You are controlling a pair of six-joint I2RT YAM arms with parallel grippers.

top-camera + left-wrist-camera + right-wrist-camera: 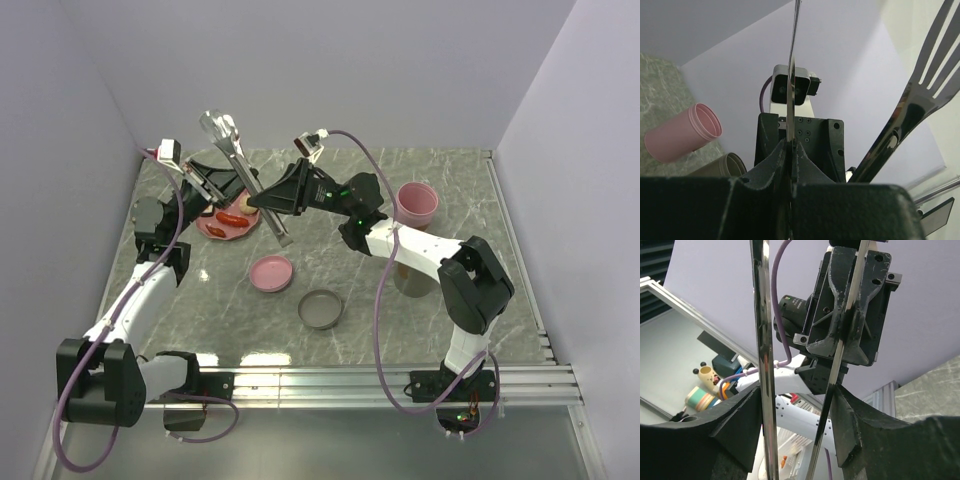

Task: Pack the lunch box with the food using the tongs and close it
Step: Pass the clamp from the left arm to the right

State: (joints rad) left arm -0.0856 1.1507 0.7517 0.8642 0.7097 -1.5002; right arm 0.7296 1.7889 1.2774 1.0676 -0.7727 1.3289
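The silver tongs (pixel 232 140) hang slanted above the pink dotted plate (pixel 212 230), which carries red sausages (pixel 232 217). My left gripper (pixel 205 183) is shut on one thin arm of the tongs (pixel 792 60); the other, forked arm (pixel 925 95) stands free to the right. My right gripper (pixel 262 200) faces the left one, and its fingers (pixel 747 410) press both tong arms (pixel 762 315) from outside. The pink tub (pixel 417 203) stands at the back right. The olive-grey tub (pixel 722 167) sits near it, mostly hidden under my right forearm in the top view.
The pink lid (pixel 271 272) and the grey lid (pixel 321 309) lie on the marble table in front of the plate. Lavender walls close in the left, back and right sides. A metal rail (pixel 400 380) runs along the near edge.
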